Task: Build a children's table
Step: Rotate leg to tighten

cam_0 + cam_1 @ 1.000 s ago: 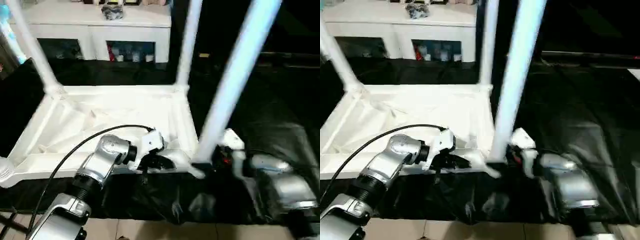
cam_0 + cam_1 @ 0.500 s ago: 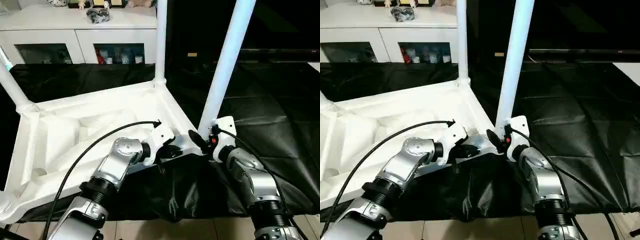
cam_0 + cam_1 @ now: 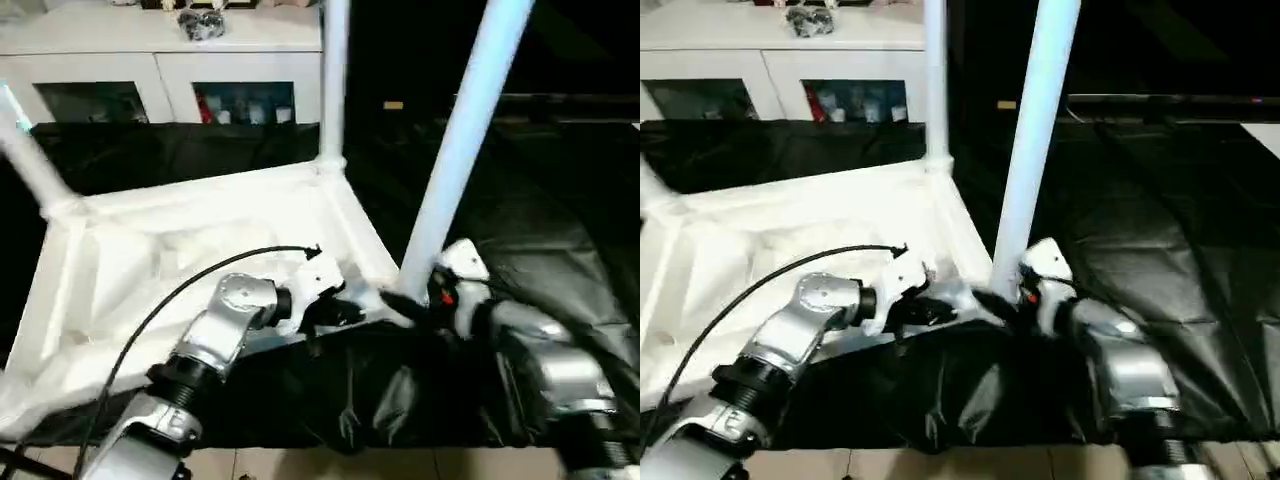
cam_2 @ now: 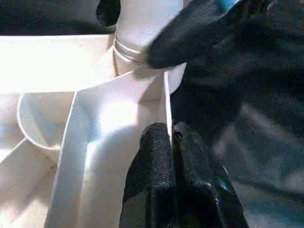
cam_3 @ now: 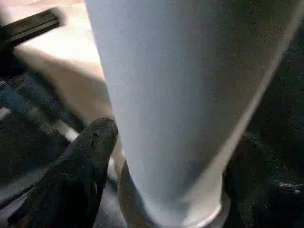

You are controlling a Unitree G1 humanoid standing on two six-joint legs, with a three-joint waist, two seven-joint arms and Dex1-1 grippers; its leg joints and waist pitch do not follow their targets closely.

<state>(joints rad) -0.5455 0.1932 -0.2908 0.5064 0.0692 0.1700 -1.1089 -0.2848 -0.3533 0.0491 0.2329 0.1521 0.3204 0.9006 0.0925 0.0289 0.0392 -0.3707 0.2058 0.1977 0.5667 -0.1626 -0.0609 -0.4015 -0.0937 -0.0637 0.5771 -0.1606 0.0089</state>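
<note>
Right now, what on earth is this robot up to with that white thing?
It is putting together a children's table, which lies upside down on a black sheet with legs pointing up. The left gripper has its jaws shut on the thin rim wall by a corner socket. The right gripper is at the base of the nearest leg, standing in that socket.

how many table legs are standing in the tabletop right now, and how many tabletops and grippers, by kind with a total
table legs standing in corner sockets: 3 (near right, far right, far left)
tabletop, underside up: 1
grippers: 2 (left gripper, right gripper)
total: 6
</note>
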